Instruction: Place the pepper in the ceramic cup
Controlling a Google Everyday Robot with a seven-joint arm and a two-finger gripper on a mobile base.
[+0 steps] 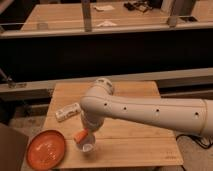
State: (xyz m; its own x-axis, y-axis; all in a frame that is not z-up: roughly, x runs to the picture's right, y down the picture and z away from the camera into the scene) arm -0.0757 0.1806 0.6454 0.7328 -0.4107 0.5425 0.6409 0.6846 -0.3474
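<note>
Our arm point(150, 112) brings the gripper point(86, 131) near the bench's point(140, 145) front edge. The pepper point(79, 136) is beside the ceramic cup point(88, 146), not yet inside. We cannot tell the grip.

Wooden table point(150, 145) stood before long counter point(60, 20). From right, arm point(150, 112) extended across table toward its front-left part. At arm's end, gripper point(86, 131) hung just above ceramic cup point(89, 146), which sat on table near front edge, left of centre. Under gripper, pepper point(79, 136) was at cup's left rim, possibly touching it; contact unclear. Left of cup, apart from it, plate point(46, 149) lay at front-left corner. Behind plate and cup, oblong object point(67, 112) lay on table, left of arm.
</note>
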